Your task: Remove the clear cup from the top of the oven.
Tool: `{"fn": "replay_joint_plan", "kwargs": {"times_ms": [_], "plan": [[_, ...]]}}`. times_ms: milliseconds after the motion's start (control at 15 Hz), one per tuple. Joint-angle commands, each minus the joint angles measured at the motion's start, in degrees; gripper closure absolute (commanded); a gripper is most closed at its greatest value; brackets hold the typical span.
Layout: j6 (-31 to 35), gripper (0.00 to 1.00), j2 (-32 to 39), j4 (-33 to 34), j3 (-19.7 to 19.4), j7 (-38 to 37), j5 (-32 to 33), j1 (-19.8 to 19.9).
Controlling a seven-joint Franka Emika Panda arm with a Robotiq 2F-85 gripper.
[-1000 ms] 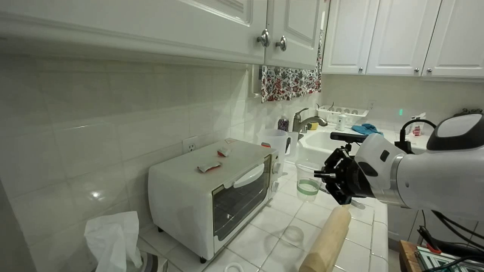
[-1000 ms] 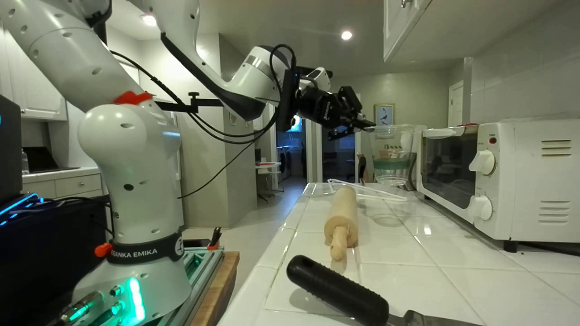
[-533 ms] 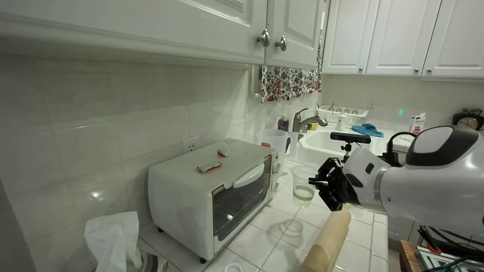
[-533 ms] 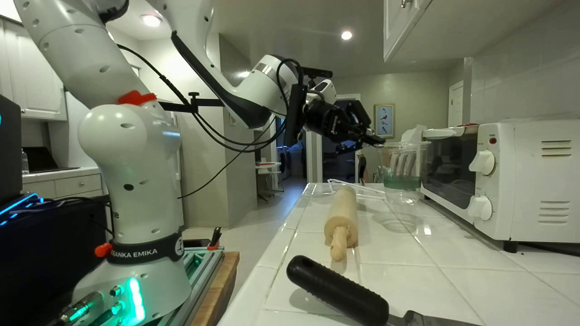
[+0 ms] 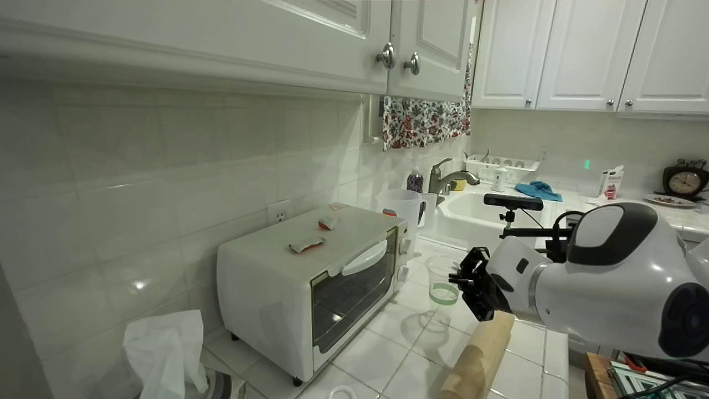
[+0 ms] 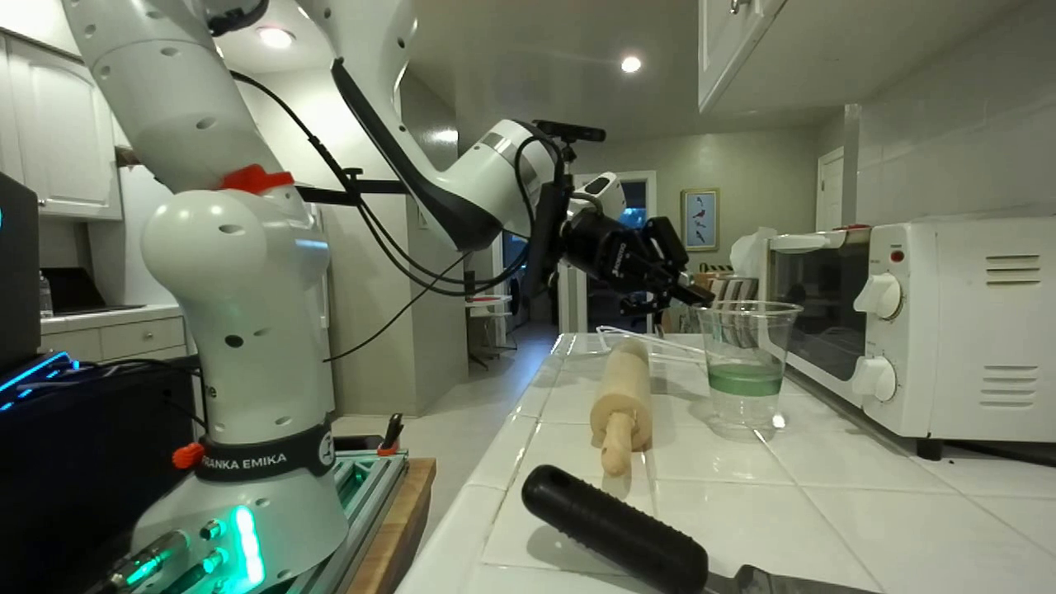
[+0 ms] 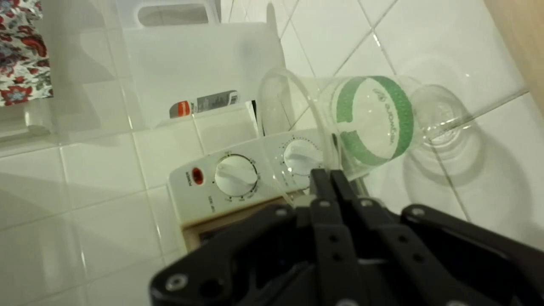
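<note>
Black two-finger gripper: closed on rim of clear, green-banded plastic cup. Possible toppling, if released unseated.

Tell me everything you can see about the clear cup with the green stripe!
The clear cup looks like plastic and narrows from a round rim to a smaller base. A green band runs around it, with lettering nearby. It looks empty and about upright, in front of the toaster oven. The gripper pinches its rim. I can't tell if its base touches the tiled counter.
</note>
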State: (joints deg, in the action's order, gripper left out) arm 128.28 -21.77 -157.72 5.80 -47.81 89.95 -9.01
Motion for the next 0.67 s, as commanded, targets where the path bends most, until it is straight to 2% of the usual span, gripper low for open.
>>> {"fn": "replay_joint_plan", "kwargs": {"times_ms": [0, 200, 267, 333, 400, 467, 600], "plan": [[0.8, 0.99, 2.6, 0.5, -1.3, -2.2, 2.8, 0.1], [1.0, 0.99, 3.4, 0.6, -1.7, -2.5, 3.2, 0.1], [1.0, 0.90, 3.6, 0.6, -1.7, -2.6, 3.5, 0.1], [1.2, 0.71, 3.7, 0.7, -1.8, -2.7, 3.5, 0.1], [1.1, 0.70, 3.8, 0.7, -1.7, -2.7, 3.5, 0.1], [1.0, 0.56, 3.9, 0.7, -1.7, -2.7, 3.5, 0.1], [1.2, 0.42, 3.7, 0.8, -1.7, -2.5, 3.5, 0.1]]}}
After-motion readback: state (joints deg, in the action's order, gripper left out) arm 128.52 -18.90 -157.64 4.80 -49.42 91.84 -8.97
